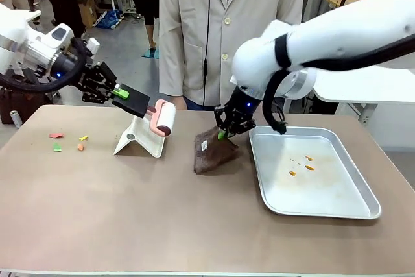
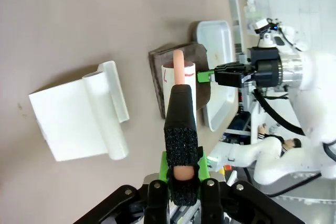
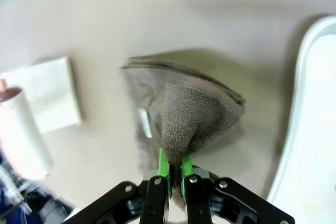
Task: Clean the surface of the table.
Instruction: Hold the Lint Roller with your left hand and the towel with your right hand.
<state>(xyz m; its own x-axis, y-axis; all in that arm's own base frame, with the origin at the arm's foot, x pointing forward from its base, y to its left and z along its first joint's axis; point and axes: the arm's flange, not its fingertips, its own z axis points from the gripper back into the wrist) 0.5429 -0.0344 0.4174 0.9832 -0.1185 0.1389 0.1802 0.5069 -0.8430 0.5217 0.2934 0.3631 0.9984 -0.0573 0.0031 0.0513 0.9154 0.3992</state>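
Across the whole foreground lies the table (image 1: 130, 212), not clean yet: coloured scraps (image 1: 68, 142) sit near its left end. The right gripper (image 1: 224, 135) is clamped on a brown cloth (image 1: 213, 150) resting beside the tray (image 1: 311, 192). The left gripper (image 1: 115, 93) is clamped on a lint roller (image 1: 163, 118) by its handle, held up off the tabletop. Looks mid-cleanup — next move probably needs the roller brought down onto those scraps. No readable writing.

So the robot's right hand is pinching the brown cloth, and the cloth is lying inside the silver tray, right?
Not quite. The right hand does pinch the brown cloth, but the cloth is not inside the silver tray. It lies on the table, just beside the tray's left rim. The front view shows this.
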